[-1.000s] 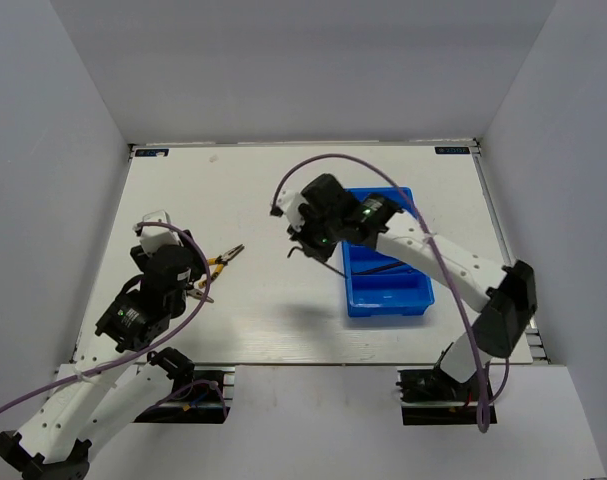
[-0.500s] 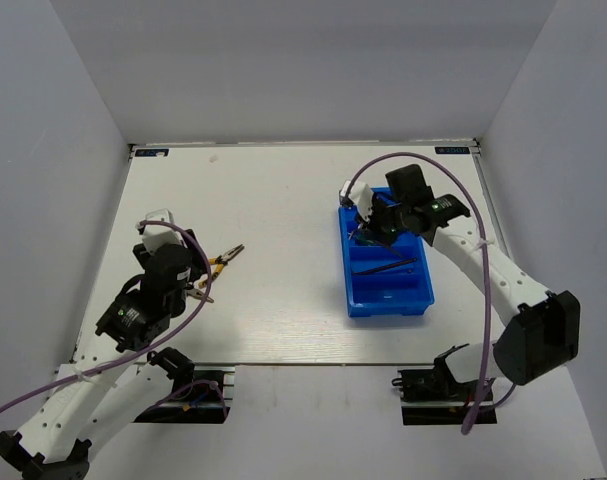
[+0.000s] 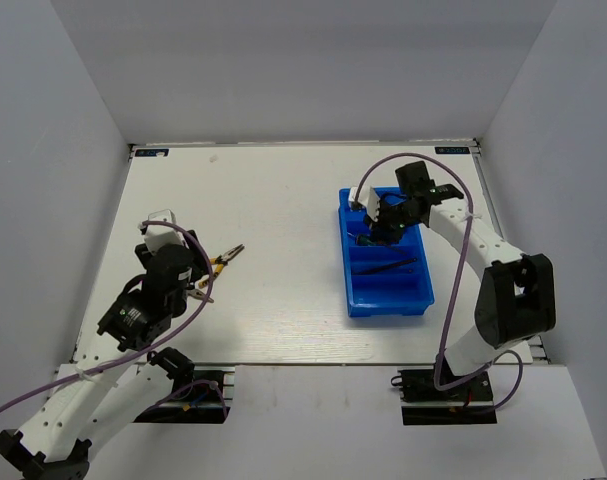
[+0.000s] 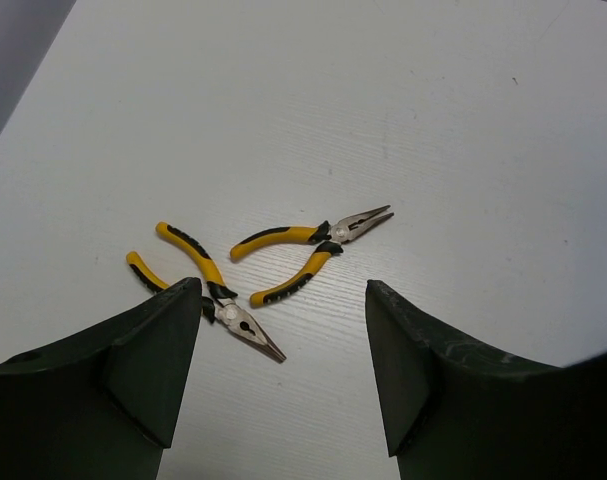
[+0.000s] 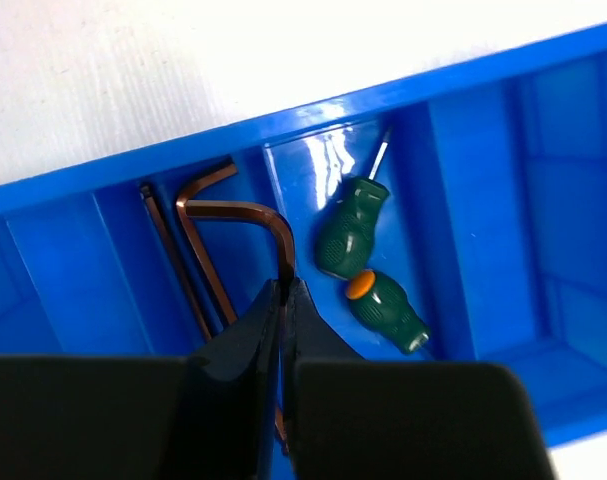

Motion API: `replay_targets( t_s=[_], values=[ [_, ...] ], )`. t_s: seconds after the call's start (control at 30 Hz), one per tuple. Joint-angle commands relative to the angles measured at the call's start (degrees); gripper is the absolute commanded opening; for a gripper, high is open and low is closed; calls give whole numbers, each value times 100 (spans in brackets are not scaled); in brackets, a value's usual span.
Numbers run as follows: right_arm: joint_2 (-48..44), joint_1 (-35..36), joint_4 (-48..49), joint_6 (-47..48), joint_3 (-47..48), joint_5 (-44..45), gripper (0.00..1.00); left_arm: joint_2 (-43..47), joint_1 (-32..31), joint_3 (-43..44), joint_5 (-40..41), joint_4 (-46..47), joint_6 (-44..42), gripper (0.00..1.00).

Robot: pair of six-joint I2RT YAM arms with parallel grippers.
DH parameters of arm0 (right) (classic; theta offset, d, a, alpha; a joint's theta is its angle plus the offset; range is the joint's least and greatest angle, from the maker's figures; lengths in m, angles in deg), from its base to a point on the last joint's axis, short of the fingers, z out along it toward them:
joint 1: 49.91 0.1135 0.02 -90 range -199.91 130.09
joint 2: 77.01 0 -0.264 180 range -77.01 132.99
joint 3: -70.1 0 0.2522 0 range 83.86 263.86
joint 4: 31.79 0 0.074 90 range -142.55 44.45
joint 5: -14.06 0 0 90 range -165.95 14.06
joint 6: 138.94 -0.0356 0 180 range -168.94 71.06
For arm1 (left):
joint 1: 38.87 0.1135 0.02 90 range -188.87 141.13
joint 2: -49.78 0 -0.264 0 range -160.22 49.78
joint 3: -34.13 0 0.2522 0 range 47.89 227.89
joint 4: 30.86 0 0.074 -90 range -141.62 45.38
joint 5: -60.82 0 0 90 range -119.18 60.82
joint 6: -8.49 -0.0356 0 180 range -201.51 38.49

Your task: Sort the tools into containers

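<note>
The blue tray [image 3: 388,308] lies right of centre; its rim also shows in the right wrist view [image 5: 383,95]. My right gripper [image 3: 379,228] [image 5: 285,290] is shut on the long leg of a brown hex key [image 5: 233,207], above the tray's middle. Two other hex keys [image 5: 198,270] lie in the section below it. Two green screwdrivers [image 5: 351,232] lie in the neighbouring section. Two yellow-and-black pliers [image 4: 308,250] [image 4: 193,270] lie on the table just ahead of my open, empty left gripper [image 4: 283,295] [image 3: 188,283].
One pair of pliers [image 3: 224,259] shows right of the left wrist in the top view. A dark hex key [image 3: 388,267] lies in the tray's middle section. White walls enclose the table on three sides. The right arm's purple cable arcs over the tray.
My right gripper has carried the hex key from left of the tray to over its middle and lowered it. The left arm has not moved.
</note>
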Motion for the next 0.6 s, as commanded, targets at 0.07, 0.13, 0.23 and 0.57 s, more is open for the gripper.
replay_targets(
  t_s=[0.07, 0.13, 0.23, 0.57],
  values=[
    [180, -119, -86, 689, 199, -616, 0, 4, 12, -4, -52, 83, -44, 76],
    [250, -136, -129, 1031, 172, -694, 0, -48, 12, -4, -52, 83, -97, 76],
    [295, -189, -261, 1514, 137, -765, 0, -49, 12, -4, -104, 83, -97, 76],
    [375, -216, -333, 1534, 120, -685, 39, -786, 12, -109, -1326, 600, -440, 87]
  ],
)
